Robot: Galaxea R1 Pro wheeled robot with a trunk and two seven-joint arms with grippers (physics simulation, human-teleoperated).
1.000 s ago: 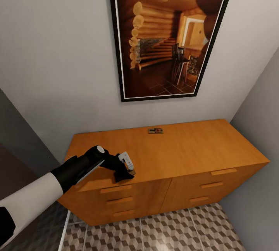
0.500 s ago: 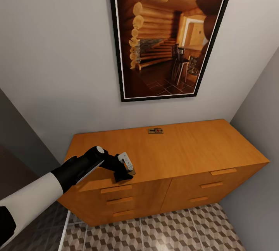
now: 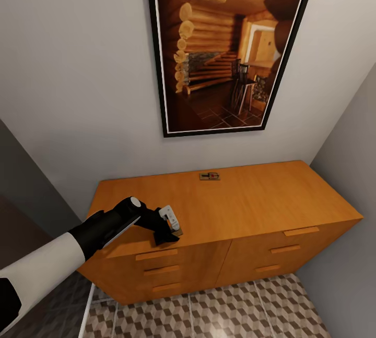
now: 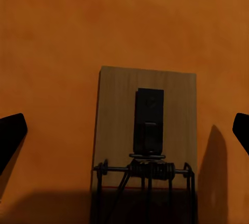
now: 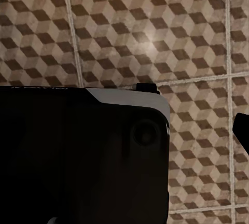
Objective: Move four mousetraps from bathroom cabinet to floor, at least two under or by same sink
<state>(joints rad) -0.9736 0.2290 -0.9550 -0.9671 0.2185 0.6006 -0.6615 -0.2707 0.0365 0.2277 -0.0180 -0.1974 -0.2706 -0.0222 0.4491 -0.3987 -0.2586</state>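
One mousetrap, a small tan board with a red spot, lies at the back middle of the orange-brown cabinet top. A second mousetrap lies near the cabinet's front edge, left of centre. My left gripper hangs directly over it, open. In the left wrist view its dark fingertips stand wide on either side of the board, not touching it. In the right wrist view one dark fingertip shows at the picture's edge over the cube-patterned bathroom floor. The sink is out of view.
A large framed picture hangs on the grey wall behind the cabinet. A side wall closes in at the cabinet's right end. Cube-patterned floor tiles lie in front of the drawers. A dark robot part blocks much of the right wrist view.
My left gripper has shifted very slightly over the front mousetrap. Both mousetraps lie where they were.
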